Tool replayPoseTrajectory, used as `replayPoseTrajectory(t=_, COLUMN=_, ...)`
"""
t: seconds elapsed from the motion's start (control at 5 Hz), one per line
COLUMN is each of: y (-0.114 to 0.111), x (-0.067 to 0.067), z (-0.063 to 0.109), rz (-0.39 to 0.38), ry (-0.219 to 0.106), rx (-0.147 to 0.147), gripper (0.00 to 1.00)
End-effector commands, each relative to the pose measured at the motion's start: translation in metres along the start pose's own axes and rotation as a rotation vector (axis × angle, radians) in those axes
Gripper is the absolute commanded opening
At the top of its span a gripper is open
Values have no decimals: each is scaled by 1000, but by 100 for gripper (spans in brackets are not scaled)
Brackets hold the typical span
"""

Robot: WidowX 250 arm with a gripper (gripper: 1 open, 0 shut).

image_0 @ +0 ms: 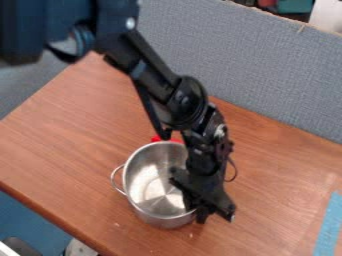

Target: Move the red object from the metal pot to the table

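Gripper [201, 208] of the robot arm [171, 85], pointed downward at the right-hand side of the metal pot [156, 187] as seen by the camera, its tip close against the rim. It is gripping the pot by the rim, though the dark fingers merge with one another and with the linkage above. The arm enters at the upper left, slants down across the scene and bends steeply toward the pot; its segments are black, jointed and bulky, with a thin cable curving out beside the lower part. The pot is round, lidless and of shiny silver metal, its bare inner wall catching pale reflections; a looped wire handle shows on the left. The table [70, 150] is of smooth brown wood, bordered by a grey, finely textured panel [254, 70]. The red object [158, 139], partly hidden, appears just beyond the pot's far rim, apart from the gripper and farther from the camera.
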State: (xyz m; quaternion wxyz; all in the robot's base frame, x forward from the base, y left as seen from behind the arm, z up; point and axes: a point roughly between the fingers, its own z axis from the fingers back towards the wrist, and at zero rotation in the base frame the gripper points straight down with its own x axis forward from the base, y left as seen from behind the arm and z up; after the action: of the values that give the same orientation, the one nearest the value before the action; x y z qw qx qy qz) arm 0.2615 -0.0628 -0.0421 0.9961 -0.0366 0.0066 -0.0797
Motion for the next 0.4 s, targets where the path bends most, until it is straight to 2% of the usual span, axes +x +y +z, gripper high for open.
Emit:
replayPoseTrajectory(t=0.0, y=-25, x=4, z=35, rz=-57, ry=-42, rx=27, gripper=0)
replayPoseTrajectory(t=0.2, y=-51, x=17, z=70, rz=-129, ry=-102, rx=23, gripper=0)
